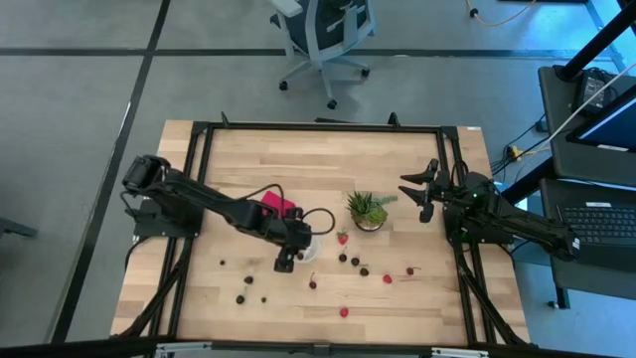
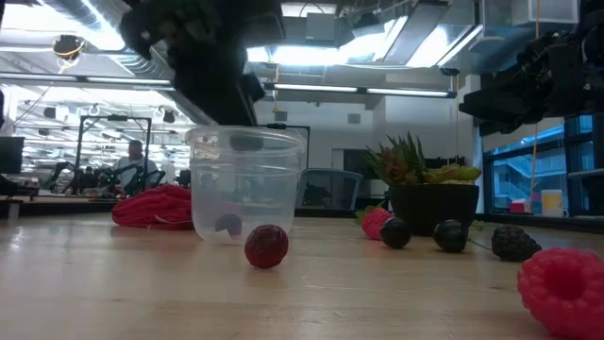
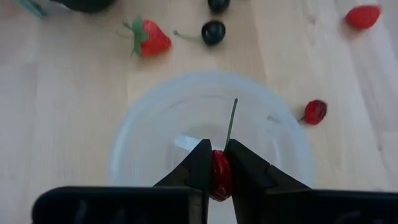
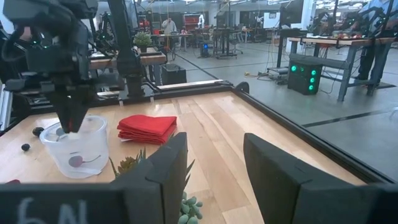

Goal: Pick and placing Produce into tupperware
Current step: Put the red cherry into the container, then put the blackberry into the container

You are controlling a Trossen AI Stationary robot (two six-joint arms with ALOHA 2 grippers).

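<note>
Wooden counter [image 1: 203, 238]: left claw [image 3: 217, 163] pinches stemmed cherry [image 3: 220, 174] over tupperware [image 3: 208, 134] for release; right claw [image 4: 214, 165] apart, idle beside potted plant [image 1: 369, 210].

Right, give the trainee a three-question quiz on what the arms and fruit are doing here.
1. True or false: the left tool holds a red cherry over the cup.
2. Which best fits the right tool?
A. shut on a berry
B. open, near the potted plant
C. inside the cup
3. Fill in: the folded red cloth lies on the ____, beside the cup.

Key: 1 true; 2 B; 3 table.
</note>
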